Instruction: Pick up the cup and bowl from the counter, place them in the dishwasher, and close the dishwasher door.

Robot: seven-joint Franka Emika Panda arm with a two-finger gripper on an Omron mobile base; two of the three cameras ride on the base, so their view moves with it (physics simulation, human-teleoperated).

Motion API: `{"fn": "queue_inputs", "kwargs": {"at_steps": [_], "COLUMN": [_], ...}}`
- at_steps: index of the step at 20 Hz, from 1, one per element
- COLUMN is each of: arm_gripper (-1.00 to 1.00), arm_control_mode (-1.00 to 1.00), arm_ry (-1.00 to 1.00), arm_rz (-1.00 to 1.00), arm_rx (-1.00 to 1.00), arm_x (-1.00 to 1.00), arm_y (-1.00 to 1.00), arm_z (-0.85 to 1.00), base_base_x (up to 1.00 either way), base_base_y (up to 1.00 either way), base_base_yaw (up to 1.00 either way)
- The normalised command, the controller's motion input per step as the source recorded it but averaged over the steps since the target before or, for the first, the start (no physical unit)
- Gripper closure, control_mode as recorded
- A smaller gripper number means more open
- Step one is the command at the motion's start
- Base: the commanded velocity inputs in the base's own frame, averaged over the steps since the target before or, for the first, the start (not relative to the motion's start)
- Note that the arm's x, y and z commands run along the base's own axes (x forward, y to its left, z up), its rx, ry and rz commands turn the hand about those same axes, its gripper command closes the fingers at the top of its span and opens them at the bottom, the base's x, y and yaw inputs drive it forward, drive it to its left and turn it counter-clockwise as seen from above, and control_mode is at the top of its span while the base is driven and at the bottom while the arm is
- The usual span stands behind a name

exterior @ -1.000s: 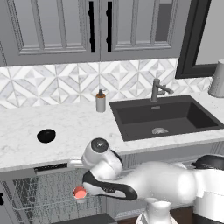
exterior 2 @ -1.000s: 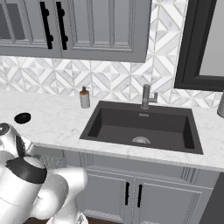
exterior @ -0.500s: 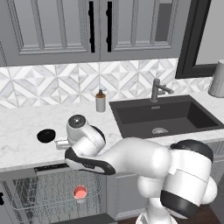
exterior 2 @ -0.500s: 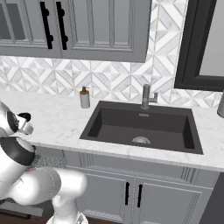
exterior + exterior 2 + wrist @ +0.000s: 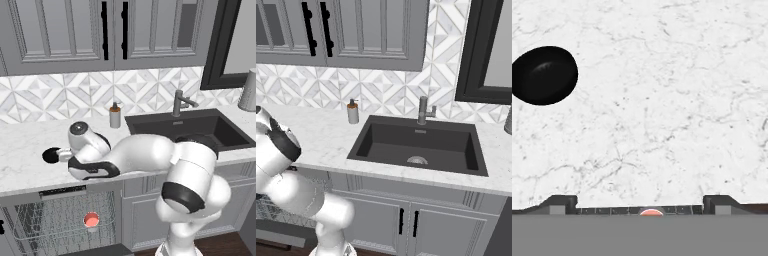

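The cup [image 5: 91,219] sits in the dishwasher [image 5: 65,222] rack, under the bench [image 5: 30,150]; the bowl [image 5: 544,75] waits on the bench above it; jaws wide open, empty; door unclosed.

- Soap bottle [image 5: 115,116], grey with brown pump top: stands upright at centre of the left base view, against the tiled wall, just left of the sink.
- Sink basin [image 5: 418,146], dark, rectangular: centre of the right base view; round drain visible on its floor.
- Faucet [image 5: 423,110], grey metal: behind the basin, at its back edge.
- Backsplash [image 5: 381,93]: white and grey geometric tiles.
- Upper cabinets [image 5: 65,35]: grey, panelled, black vertical handles, top of frame.
- Lower cabinet doors [image 5: 411,225]: grey, black vertical handles, beneath the sink.
- Dark window frame [image 5: 478,55]: upper right.
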Motion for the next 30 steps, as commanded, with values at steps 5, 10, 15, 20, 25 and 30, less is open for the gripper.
{"fn": "queue_inputs", "kwargs": {"at_steps": [5,10,15,20,25,30], "arm_gripper": [-1.0,-1.0,-1.0,-1.0,-1.0,-1.0], "arm_control_mode": [-1.0,-1.0,-1.0,-1.0,-1.0,-1.0], "arm_ry": [0.01,0.07,0.13,0.05,0.0,0.12], "arm_rz": [0.0,0.0,0.0,0.0,0.0,0.0], "arm_rx": [0.0,0.03,0.0,0.01,0.08,0.02], "arm_x": [0.56,0.2,0.08,0.32,0.24,0.35], "arm_y": [0.17,0.3,0.13,0.05,0.09,0.13], "arm_z": [-0.17,-0.07,0.0,-0.25,-0.34,-0.04], "base_base_x": [0.0,0.0,0.0,0.0,0.0,0.0], "base_base_y": [0.0,0.0,0.0,0.0,0.0,0.0], "base_base_yaw": [0.0,0.0,0.0,0.0,0.0,0.0]}}
